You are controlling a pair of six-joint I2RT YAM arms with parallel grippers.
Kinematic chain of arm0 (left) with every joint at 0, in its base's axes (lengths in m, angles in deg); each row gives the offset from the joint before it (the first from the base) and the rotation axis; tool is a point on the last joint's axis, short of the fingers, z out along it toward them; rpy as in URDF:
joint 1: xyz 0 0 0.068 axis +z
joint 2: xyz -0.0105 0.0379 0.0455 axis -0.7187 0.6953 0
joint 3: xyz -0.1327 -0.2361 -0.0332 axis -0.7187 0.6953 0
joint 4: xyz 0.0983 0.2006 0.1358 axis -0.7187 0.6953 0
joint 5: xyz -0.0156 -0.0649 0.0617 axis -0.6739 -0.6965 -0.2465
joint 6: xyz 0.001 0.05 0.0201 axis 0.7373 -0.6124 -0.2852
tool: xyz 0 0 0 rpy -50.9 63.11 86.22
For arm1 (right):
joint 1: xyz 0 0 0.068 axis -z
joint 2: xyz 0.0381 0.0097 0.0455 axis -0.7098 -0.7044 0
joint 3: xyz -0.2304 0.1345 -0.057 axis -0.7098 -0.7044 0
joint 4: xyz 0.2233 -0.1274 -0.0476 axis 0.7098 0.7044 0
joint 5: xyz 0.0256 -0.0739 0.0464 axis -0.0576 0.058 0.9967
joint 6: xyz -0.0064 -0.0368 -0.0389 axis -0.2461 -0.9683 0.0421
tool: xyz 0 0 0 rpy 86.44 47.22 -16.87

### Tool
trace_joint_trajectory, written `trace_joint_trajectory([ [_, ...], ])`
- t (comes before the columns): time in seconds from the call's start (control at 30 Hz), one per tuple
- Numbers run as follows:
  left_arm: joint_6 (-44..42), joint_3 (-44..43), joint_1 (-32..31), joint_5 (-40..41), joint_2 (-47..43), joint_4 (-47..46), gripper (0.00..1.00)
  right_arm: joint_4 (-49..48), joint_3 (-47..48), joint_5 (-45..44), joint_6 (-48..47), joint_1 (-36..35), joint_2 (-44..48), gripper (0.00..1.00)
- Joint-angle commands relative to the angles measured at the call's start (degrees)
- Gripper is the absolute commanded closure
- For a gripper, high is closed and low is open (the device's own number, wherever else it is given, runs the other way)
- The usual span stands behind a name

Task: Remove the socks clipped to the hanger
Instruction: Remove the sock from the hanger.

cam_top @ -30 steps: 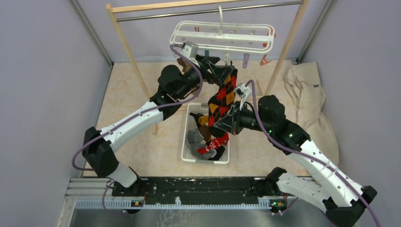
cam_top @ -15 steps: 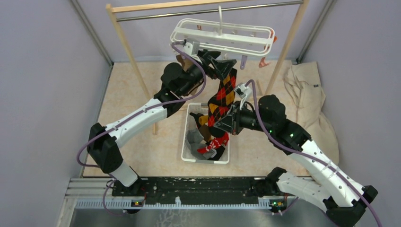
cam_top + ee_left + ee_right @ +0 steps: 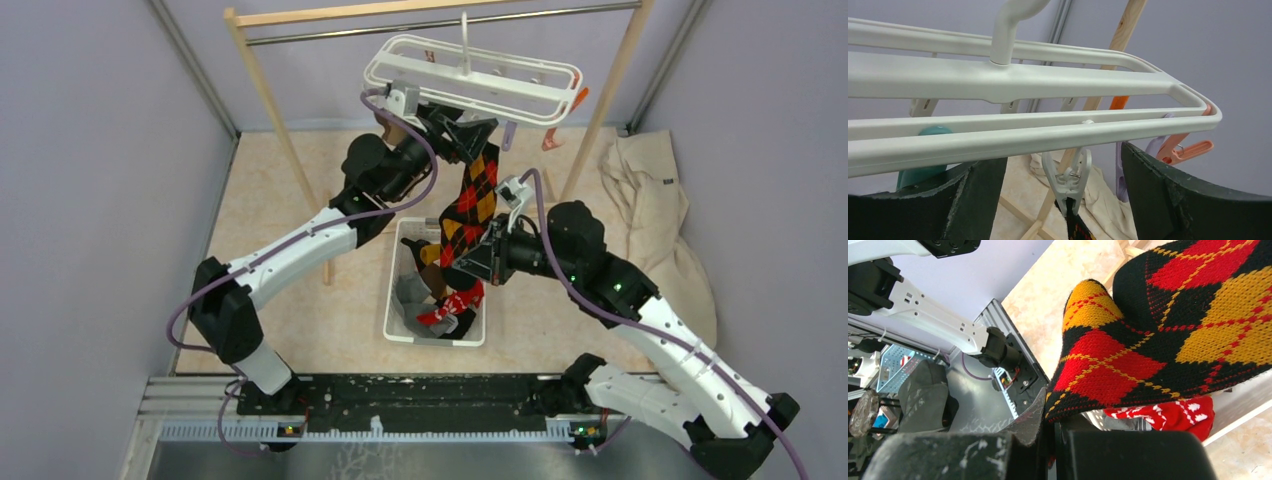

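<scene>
The white hanger [image 3: 525, 90] hangs tilted from the rail. One dark argyle sock [image 3: 478, 195] hangs from its white clip [image 3: 1068, 182]. My left gripper [image 3: 470, 135] is open just under the frame. In the left wrist view [image 3: 1064, 170] its fingers [image 3: 973, 200] stand on either side of that clip without touching it. My right gripper [image 3: 490, 255] is shut on the lower part of the argyle sock [image 3: 1168, 330], above the basket. Several socks, among them a red patterned one [image 3: 450, 303], lie in the white basket [image 3: 392, 300].
The wooden rack [image 3: 270, 90] stands at the back, its posts left and right of the hanger. A large beige cloth [image 3: 650, 220] lies at the right. Empty orange [image 3: 1188, 150], purple [image 3: 1120, 170] and teal [image 3: 923, 170] clips dangle from the frame.
My left gripper has risen and moved a little right under the hanger. The frame has tilted up and its clips have swung. My right gripper has kept its hold and place.
</scene>
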Motion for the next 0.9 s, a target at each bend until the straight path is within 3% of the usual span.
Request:
trace_joint_trajectory([
  [0.0, 0.34, -1.33, 0.14, 0.49, 0.48, -2.2, 0.12, -1.81, 2.19, -0.53, -0.16, -0.72, 1.62, 1.0],
  [0.17, 0.42, -1.23, 0.21, 0.49, 0.55, -1.98, 0.17, -1.71, 2.13, -0.51, -0.2, -0.75, 1.93, 1.0],
  [0.4, 1.1, -3.03, 0.47, 0.49, 1.36, -0.68, 0.36, -1.47, 1.8, -0.44, -0.09, -0.76, 2.22, 1.0],
  [0.87, 1.74, -3.43, 0.64, 0.49, 1.94, -1.06, 0.37, -0.76, 1.24, -0.87, -0.53, -0.71, 2.7, 1.0],
])
